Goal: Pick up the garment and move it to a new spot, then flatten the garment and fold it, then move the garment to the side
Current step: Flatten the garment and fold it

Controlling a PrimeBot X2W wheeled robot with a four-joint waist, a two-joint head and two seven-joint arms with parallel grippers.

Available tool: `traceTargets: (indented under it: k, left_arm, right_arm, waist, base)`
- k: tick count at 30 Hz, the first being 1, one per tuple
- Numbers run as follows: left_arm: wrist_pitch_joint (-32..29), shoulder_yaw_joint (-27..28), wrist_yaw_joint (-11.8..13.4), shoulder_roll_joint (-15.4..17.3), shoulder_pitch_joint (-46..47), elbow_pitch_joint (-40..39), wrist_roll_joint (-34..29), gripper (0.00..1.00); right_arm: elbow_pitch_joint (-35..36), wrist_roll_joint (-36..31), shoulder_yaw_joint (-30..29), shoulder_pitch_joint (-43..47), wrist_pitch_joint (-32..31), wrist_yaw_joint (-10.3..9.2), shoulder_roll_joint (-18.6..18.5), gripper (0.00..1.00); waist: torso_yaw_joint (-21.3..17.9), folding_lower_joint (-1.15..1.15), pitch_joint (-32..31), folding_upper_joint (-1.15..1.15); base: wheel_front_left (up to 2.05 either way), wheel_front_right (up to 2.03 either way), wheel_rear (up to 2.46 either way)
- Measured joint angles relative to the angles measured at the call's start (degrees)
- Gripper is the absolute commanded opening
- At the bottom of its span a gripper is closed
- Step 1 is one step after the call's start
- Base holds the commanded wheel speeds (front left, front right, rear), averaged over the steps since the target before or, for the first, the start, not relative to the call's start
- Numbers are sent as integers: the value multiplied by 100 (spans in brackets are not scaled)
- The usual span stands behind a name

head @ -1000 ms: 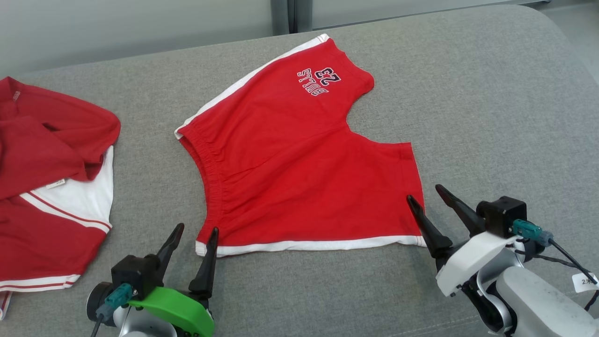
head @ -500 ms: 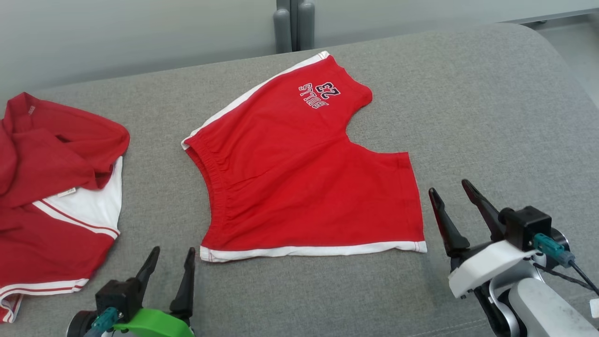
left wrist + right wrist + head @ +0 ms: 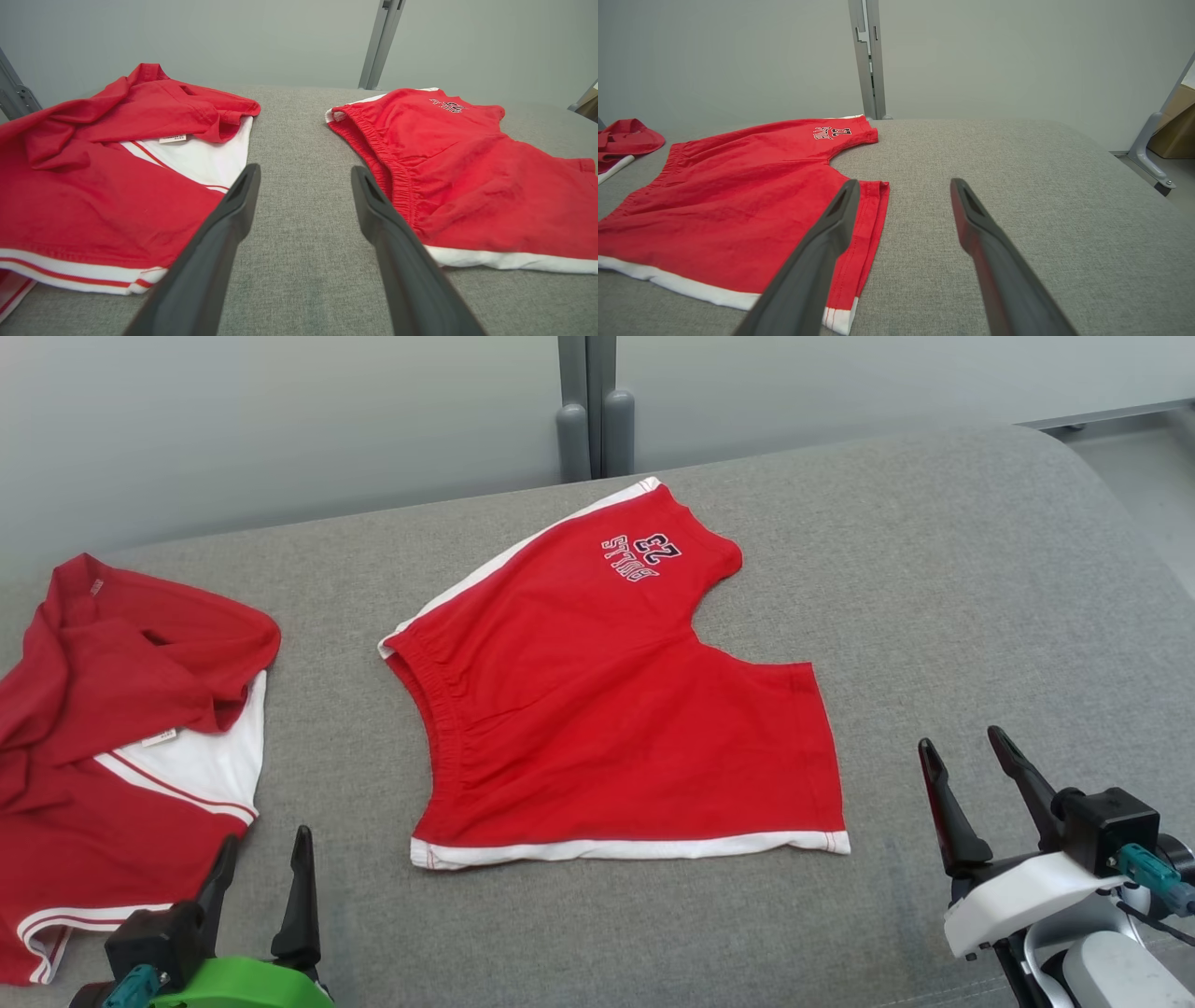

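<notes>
- Head view shows the red shorts (image 3: 616, 709) in the middle of the grey desk (image 3: 934, 569), spread flat with both legs open. We judge this to be the garment of the task, already smoothed out, with the fold not yet begun.
- Its waistband (image 3: 439, 709) faces our left and the leg openings face our right. A white stripe (image 3: 625, 849) runs along the near edge.
- Our left hand (image 3: 264, 840) hovers low at the near left, fingers wide apart and holding nothing. In the left wrist view it points down the bare strip of desk between the waistband and a crumpled red and white shirt (image 3: 121, 709), touching neither.
- Our right hand (image 3: 962, 741) hovers at the near right, also spread wide and empty. It sits just beside the near leg's hem, and the head view shows a gap of bare desk between them.
- We read the placing this way: the hands bracket the near edge, one off each corner — a fair stance for pinching both corners together and carrying that edge over the far one.
- The shirt lies close to our left hand, so a pinch aimed too far left could catch the wrong cloth.
</notes>
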State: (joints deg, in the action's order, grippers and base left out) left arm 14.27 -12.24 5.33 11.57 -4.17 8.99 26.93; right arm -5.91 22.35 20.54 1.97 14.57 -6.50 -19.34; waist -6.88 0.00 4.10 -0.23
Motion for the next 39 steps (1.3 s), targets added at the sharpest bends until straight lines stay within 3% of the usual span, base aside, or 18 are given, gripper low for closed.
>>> traceTargets:
  k: [12, 24, 39]
  left_arm:
    - [0, 164, 0, -167, -292, -194, -115, 100]
    - [0, 152, -194, -202, -317, -308, -367, 100]
    - [0, 130, -383, -325, -303, -360, -511, 100]
  right_arm:
    - [120, -183, -335, 359, 0, 55, 113, 100]
    - [-989, 179, -43, 503, -1, 493, 498, 100]
    - [-1808, 297, 30, -185, 0, 800, 775, 100]
  waist:
    - [80, 0, -60, 0]
    - [215, 0, 241, 0]
    - [340, 0, 470, 0]
  base:
    - [0, 0, 0]
    - [0, 0, 0]
    - [0, 0, 0]
